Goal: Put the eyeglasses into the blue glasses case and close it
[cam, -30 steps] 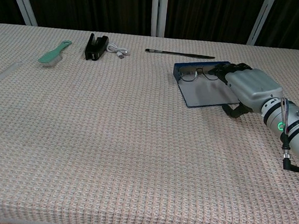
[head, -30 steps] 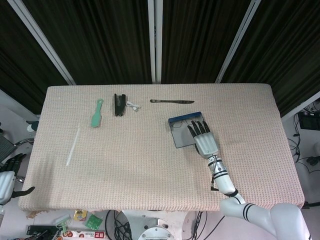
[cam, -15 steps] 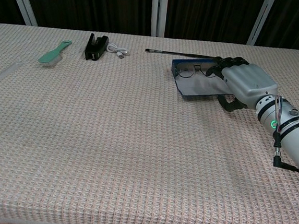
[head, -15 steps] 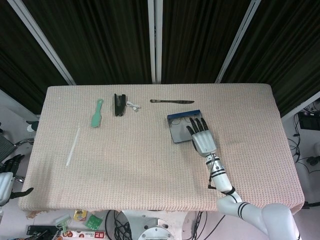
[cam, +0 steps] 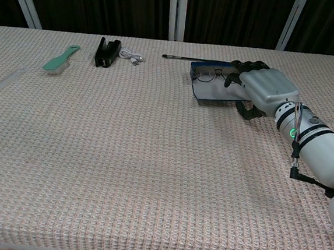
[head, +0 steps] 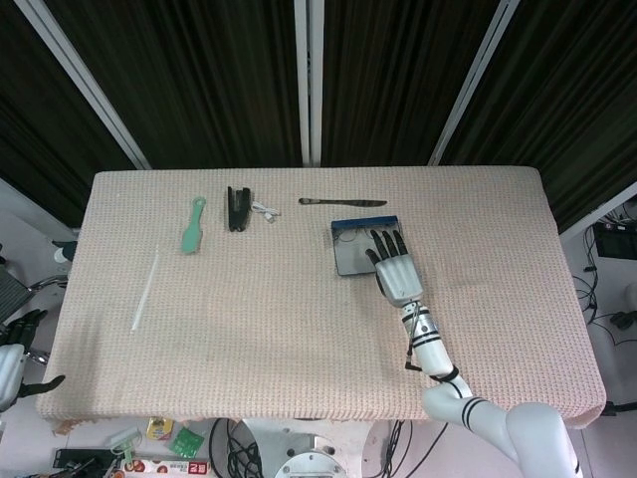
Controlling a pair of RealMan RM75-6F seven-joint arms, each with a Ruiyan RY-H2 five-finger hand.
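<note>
The blue glasses case lies at the table's middle right, its lid tilted up off the cloth. The eyeglasses rest inside, along the case's far edge. My right hand grips the lid's right side, dark fingers on top and thumb under it. Part of the case is hidden behind that hand. My left hand hangs off the table's near left corner, holding nothing, fingers apart.
Along the far side lie a green brush, a black clip-like object, a white cable and a thin dark stick. A clear rod lies at the left.
The right hand has moved away from me and slightly left. The lid it holds went from lying flat on the cloth to tilted up over the glasses.
</note>
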